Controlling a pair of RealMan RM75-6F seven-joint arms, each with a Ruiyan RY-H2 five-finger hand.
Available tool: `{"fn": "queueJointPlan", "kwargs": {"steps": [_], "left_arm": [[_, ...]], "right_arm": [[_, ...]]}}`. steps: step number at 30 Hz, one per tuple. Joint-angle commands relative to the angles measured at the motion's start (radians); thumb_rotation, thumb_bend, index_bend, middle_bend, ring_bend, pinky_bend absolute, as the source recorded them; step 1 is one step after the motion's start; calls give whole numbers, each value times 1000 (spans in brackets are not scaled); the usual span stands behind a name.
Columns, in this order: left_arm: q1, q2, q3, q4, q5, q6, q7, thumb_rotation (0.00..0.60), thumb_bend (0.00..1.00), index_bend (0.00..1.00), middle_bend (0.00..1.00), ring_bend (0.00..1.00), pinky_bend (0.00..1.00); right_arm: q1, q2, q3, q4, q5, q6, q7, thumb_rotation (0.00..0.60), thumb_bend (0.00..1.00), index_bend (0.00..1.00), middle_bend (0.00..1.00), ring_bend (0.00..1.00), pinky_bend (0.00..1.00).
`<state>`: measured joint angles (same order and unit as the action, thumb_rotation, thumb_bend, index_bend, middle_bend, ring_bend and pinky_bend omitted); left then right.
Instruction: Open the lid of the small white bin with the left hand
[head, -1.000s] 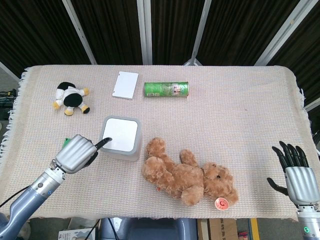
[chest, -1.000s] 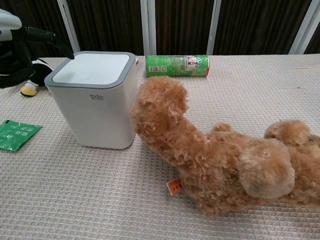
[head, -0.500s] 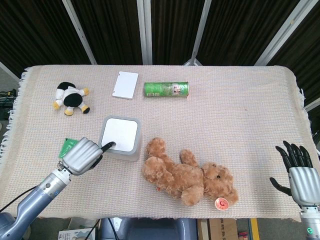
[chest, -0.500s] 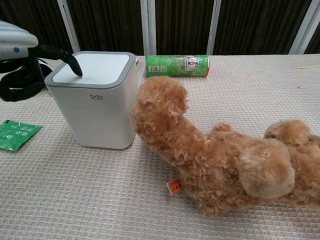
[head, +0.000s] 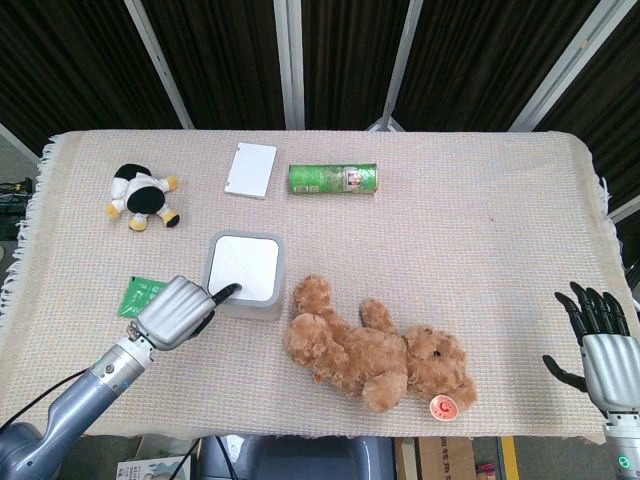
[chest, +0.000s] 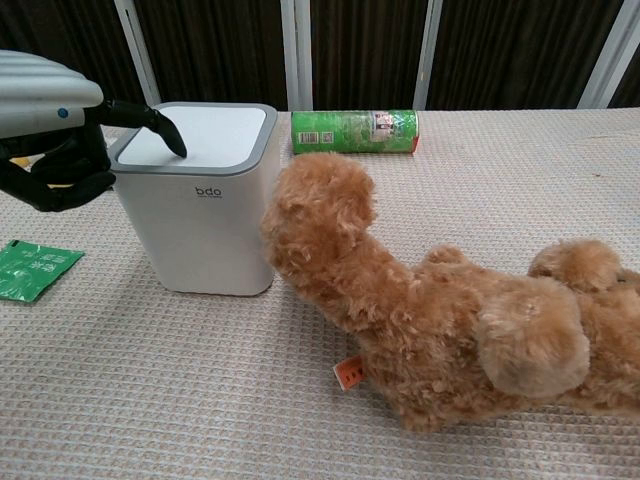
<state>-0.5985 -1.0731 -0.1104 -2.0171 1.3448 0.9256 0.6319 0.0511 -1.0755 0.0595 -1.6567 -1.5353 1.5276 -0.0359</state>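
The left hand (head: 175, 312) has pushed further in since a second ago: then its one outstretched finger only reached the near-left edge of the bin (head: 244, 276), and now that fingertip presses down on the white lid (chest: 195, 135), the other fingers curled in and holding nothing. In the chest view the bin has shifted a little to the right under that push and now stands close to the brown bear (chest: 430, 310), whose feet point towards it. The lid is still flat and closed in its grey rim. The bin stands left of centre on the worktop (head: 480, 220), just beside the green packet (head: 138, 295), which the hand now partly covers in the head view.

The right hand (head: 600, 350) has drawn back slightly toward the near right corner; it hovers off the worktop's edge with fingers spread, empty.

The green can (head: 332, 179), the white card (head: 251, 170) and the small black-and-white toy (head: 143, 196) have not moved.
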Motion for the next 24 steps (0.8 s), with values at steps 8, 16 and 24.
{"fn": "queueJointPlan", "kwargs": {"steps": [8, 16, 24], "left_arm": [[16, 22, -14, -66, 57, 102, -43, 600, 555, 222, 645, 613, 768], [186, 69, 28, -89, 303, 419, -109, 600, 146, 195, 324, 252, 374], [421, 70, 132, -55, 291, 669, -19, 600, 133, 192, 226, 177, 266]], "right_arm": [[-2, 2, -1, 1, -3, 2, 2, 600, 191, 146, 63, 0, 0], [-1, 1, -3, 3, -4, -2, 4, 600, 191, 146, 63, 0, 0], [-2, 4, -7, 2, -14, 0, 8, 600, 191, 146, 63, 0, 0]]}}
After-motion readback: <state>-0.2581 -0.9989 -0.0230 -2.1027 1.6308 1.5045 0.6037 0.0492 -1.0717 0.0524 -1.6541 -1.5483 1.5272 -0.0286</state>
